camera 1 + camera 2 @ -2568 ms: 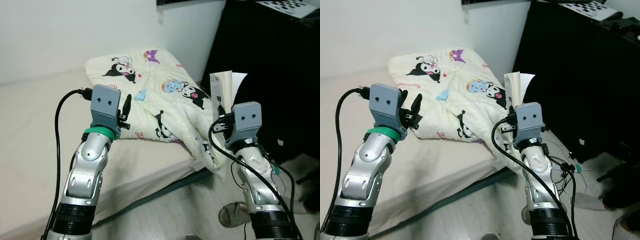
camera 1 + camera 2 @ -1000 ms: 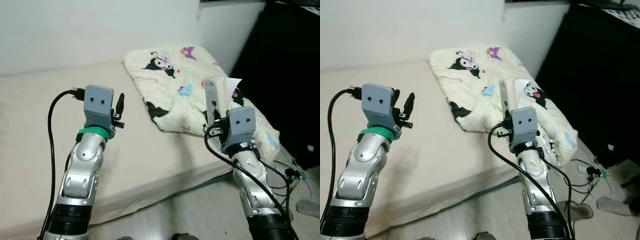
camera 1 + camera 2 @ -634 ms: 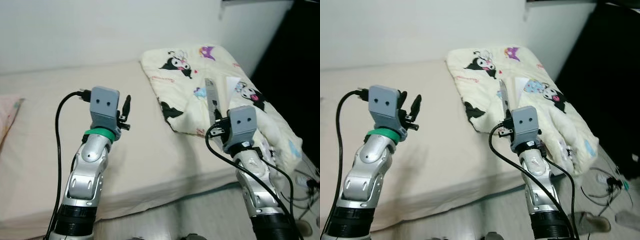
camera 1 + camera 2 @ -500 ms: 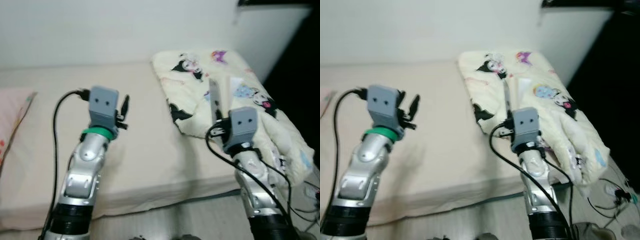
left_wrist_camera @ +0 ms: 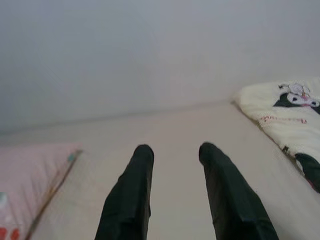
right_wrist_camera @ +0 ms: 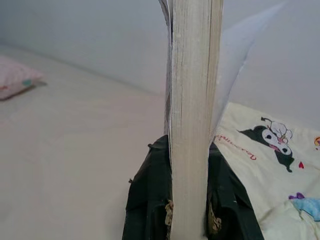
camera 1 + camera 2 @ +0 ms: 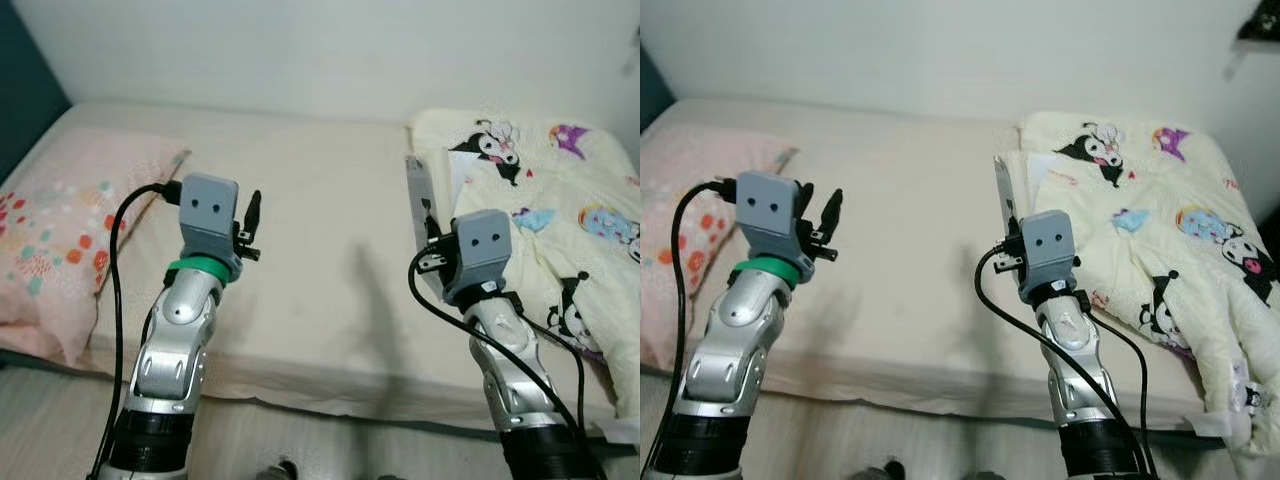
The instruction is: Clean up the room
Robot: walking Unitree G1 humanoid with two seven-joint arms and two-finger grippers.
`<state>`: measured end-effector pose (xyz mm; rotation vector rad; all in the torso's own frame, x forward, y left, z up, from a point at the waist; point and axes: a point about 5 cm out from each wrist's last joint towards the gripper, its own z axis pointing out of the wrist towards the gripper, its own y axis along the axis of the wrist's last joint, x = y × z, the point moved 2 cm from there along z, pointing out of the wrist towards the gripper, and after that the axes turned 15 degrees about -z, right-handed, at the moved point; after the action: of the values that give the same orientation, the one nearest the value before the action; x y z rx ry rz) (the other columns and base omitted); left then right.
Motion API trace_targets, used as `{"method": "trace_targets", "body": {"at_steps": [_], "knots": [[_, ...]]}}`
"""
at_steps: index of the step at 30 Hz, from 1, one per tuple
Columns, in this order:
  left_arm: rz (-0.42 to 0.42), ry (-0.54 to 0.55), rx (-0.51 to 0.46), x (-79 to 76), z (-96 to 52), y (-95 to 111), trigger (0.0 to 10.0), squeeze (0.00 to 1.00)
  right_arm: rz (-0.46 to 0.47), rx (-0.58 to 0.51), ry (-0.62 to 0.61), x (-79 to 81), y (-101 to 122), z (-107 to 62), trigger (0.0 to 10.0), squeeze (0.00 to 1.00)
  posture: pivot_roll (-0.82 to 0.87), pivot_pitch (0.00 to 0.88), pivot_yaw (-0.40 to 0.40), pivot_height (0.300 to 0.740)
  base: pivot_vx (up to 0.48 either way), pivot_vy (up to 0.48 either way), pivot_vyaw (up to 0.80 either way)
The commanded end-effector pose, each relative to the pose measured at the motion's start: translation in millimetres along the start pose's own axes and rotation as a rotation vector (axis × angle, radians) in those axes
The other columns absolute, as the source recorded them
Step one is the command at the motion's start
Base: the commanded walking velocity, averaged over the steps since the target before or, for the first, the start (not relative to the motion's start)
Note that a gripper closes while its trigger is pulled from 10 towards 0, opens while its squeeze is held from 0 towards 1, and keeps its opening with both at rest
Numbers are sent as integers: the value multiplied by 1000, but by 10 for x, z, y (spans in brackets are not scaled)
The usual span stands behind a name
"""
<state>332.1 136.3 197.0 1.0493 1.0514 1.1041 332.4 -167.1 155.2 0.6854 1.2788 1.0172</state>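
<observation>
My right gripper (image 7: 428, 232) is shut on a thin book (image 7: 416, 195) held upright, its page edges (image 6: 192, 100) filling the middle of the right wrist view between the two black fingers (image 6: 145, 200). It hovers above the beige bed (image 7: 320, 210), beside the cartoon-print cream blanket (image 7: 560, 210). My left gripper (image 7: 249, 222) is raised over the bed's left half, open and holding nothing, its fingers (image 5: 132, 200) spread apart above the sheet.
A pink patterned pillow (image 7: 70, 220) lies at the bed's left end. The folded blanket (image 7: 1160, 210) covers the right end and hangs over the front edge. A white wall (image 7: 330, 50) runs behind the bed. Pale floor (image 7: 330, 450) lies in front.
The camera has swung left: the black furniture on the right has left the view and the pink pillow has come in. Both arms keep their pose, the book still gripped.
</observation>
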Motion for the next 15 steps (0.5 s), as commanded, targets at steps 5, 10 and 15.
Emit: {"method": "trace_targets", "body": {"at_steps": [5,10,15], "knots": [[-16,-8,16,-6,2,-40,10000,0,14,-29,-32,-51,42,3,10000,0,-63,0,32,708,0,313,0],[-14,-10,16,-7,9,-40,10000,0,17,-27,-34,-47,40,1,10000,0,-63,0,35,708,0,338,0],[-3,-24,7,-36,79,-26,10000,0,20,-24,-32,-33,36,6,10000,0,-61,0,35,708,0,341,0]]}}
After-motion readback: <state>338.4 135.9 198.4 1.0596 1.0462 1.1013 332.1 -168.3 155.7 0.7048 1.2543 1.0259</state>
